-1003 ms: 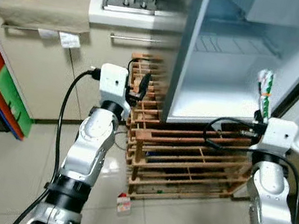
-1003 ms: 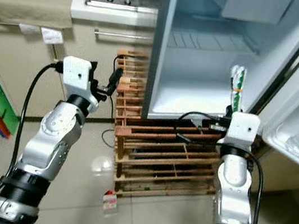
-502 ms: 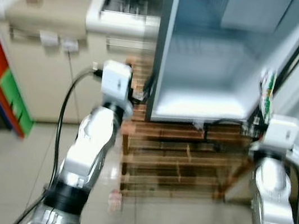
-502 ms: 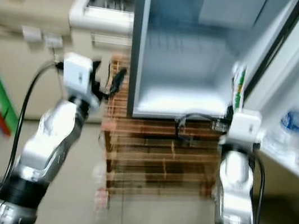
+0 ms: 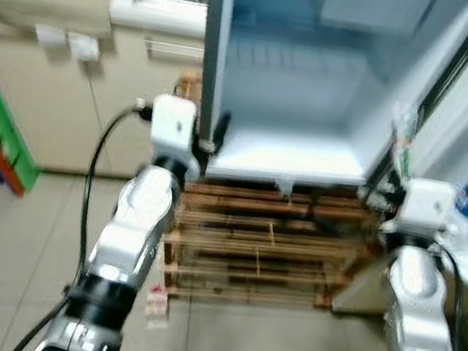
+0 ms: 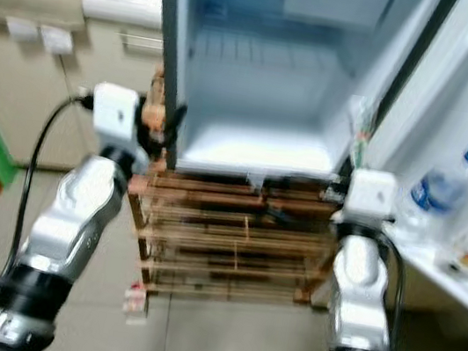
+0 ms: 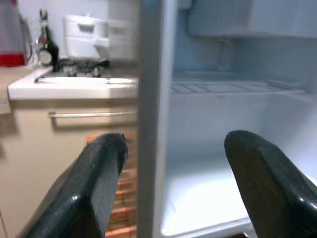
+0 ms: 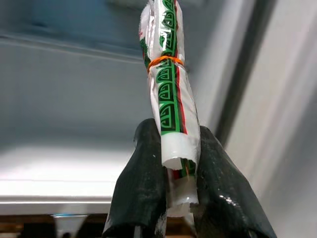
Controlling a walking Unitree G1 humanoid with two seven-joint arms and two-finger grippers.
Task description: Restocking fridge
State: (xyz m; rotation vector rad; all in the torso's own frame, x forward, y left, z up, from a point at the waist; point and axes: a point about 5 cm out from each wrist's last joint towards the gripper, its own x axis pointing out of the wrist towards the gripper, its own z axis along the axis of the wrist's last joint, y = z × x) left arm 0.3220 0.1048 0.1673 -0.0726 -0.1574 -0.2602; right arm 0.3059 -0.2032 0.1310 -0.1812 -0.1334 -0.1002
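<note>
Right wrist view puts your right gripper (image 8: pixel 181 171) clamped around a rolled packet (image 8: pixel 171 89) with green-patterned wrap and an orange band, held upright just outside the front right corner of the open fridge (image 5: pixel 298 106). Your left gripper (image 7: pixel 178 183) is spread wide with nothing in it, straddling the fridge's left front edge. You're mid-delivery, by my read: next, carry the packet in over the bare bottom shelf (image 5: pixel 286 153) and release.

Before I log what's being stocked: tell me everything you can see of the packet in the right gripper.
The packet is a long, slim roll in glossy white plastic with a green key-pattern band and a red stripe, cinched by an orange rubber band. It stands upright, its lower end pinched between the right gripper fingers, at the open fridge's right edge.
</note>
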